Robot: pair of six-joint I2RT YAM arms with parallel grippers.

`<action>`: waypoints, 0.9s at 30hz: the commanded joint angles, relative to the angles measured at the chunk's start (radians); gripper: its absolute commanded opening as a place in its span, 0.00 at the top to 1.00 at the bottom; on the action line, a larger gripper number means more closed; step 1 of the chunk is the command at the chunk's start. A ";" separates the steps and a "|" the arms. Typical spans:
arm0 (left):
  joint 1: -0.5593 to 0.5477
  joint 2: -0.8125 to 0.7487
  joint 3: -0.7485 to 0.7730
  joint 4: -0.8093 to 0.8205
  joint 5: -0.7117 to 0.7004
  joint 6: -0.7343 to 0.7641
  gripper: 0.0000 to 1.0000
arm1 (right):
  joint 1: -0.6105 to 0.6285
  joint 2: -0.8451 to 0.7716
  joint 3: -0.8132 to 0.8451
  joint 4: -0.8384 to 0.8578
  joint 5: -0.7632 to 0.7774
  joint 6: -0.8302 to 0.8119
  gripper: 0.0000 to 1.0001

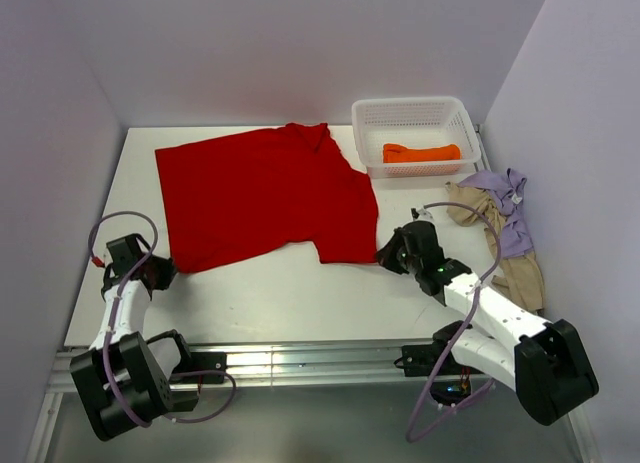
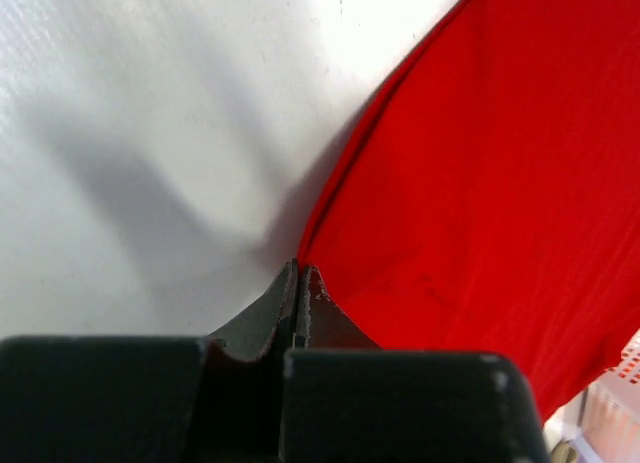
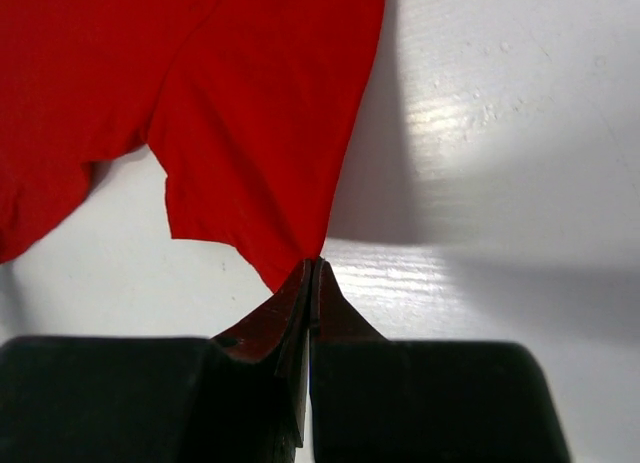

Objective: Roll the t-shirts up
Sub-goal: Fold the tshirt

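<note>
1. The bright red short-sleeved fabric t-shirt (image 1: 262, 193) lies spread flat on the white table (image 1: 280, 295), left of centre, with its collar toward the right.
2. The left gripper (image 1: 160, 271) sits low at the near-left corner of the red t-shirt. In the left wrist view its jaws are pressed fully together, and the cloth edge (image 2: 480, 183) runs into the fingertips (image 2: 312, 283), so the corner is pinched.
3. The right gripper (image 1: 385, 251) sits low at the near-right point of the red t-shirt. In the right wrist view its jaws are closed tight, with the pointed corner of red cloth (image 3: 260, 133) ending between the fingertips (image 3: 322, 283).
4. A white plastic mesh basket (image 1: 410, 102) stands at the far right of the table, just beside the red t-shirt's sleeve. It contains a rolled orange t-shirt (image 1: 421, 153).
5. A lavender t-shirt (image 1: 510, 213) lies crumpled at the right edge, near the basket, partly on top of a beige t-shirt (image 1: 518, 273) that extends toward the near side.
</note>
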 commanded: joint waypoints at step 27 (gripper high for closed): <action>0.039 0.068 0.287 -0.374 -0.072 -0.055 1.00 | 0.007 0.141 0.386 -0.196 -0.113 -0.208 1.00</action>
